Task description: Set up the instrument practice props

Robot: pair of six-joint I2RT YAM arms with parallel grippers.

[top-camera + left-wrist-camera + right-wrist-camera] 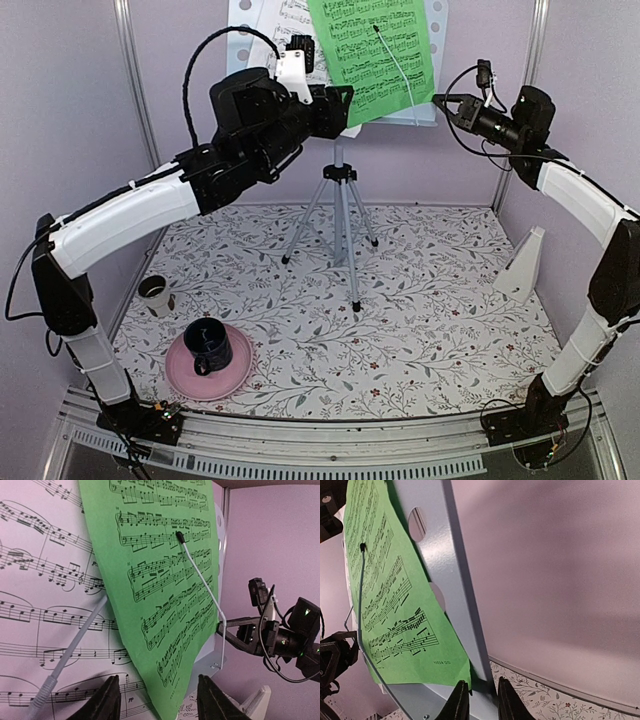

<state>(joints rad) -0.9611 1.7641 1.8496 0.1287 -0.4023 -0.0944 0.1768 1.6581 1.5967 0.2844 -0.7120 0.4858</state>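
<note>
On music stand [440, 530], green sheet [165, 580] lies over white sheet [40, 580]; left gripper [156, 677] apart around green sheet's lower corner, right gripper [481, 681] narrow about the stand's edge, clamping undeterminable; hazard: a sideways pull could tip the tripod [340, 215].

green sheet of music [165, 605]: printed staves and notes only, no words legible | small printed code [440, 663] at its near corner: too small to read | white sheet of music [45, 595], left: staves, a "pp" mark [131, 698] low down
</note>
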